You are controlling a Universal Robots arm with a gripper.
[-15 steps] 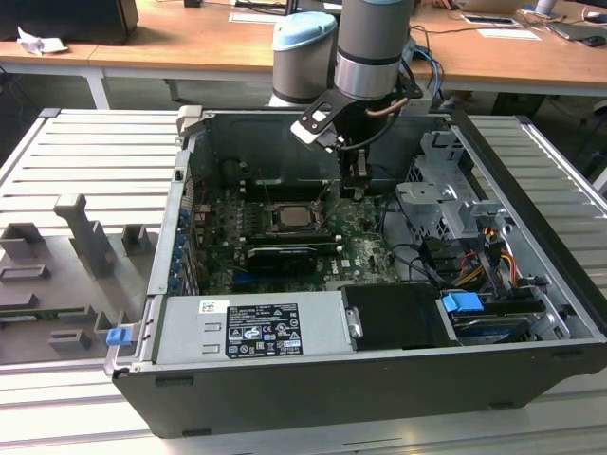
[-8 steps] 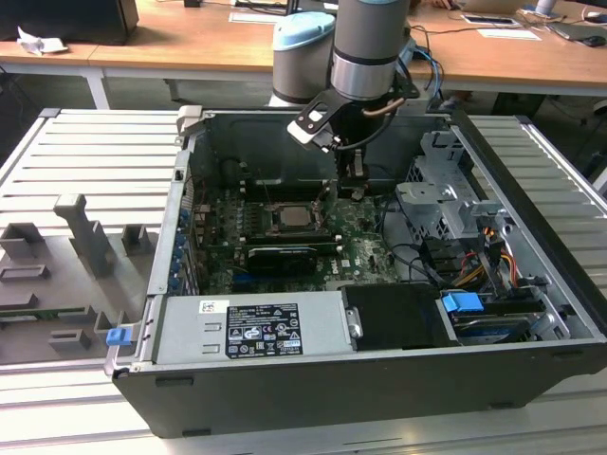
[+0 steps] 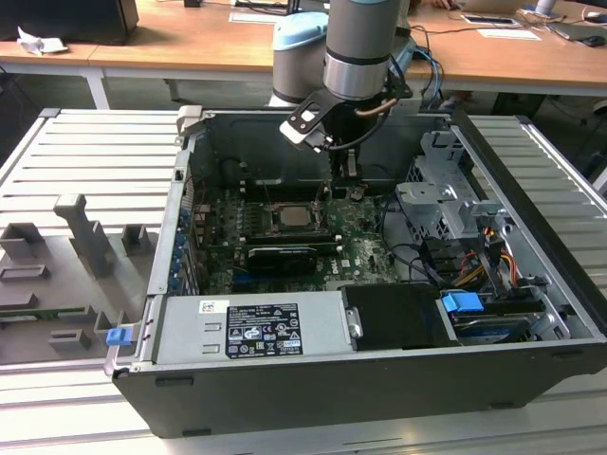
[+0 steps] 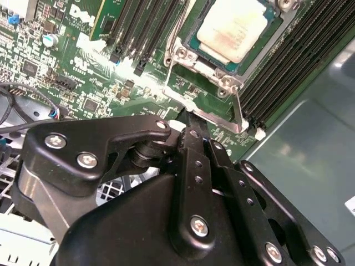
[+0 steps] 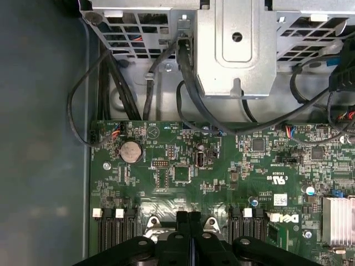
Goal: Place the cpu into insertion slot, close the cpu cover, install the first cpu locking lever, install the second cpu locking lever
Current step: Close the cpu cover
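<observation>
Gripper point(image 4: 189, 126): fingers pressed together, nothing visible between them. Tips just beside corner of insertion slot point(image 3: 272, 218), at silvery rim.
Cpu point(image 4: 233, 27) seated flat in slot. Cpu cover point(image 4: 176, 60) appears raised beside it.
Risk: tips slip off thin metal at slot edge and scrape board parts or memory slots point(image 4: 280, 77).
Room: memory slots crowd both sides of slot. Cables point(image 5: 188, 94) and drive cage point(image 5: 236, 44) lie beyond slot. Space above slot open.

The arm point(image 3: 358, 47) comes straight down, wrist upright. Its claw point(image 3: 349, 178) points downward, the black fingers point(image 5: 182, 223) pressed flat together, no gap between them in the first wrist view.
</observation>
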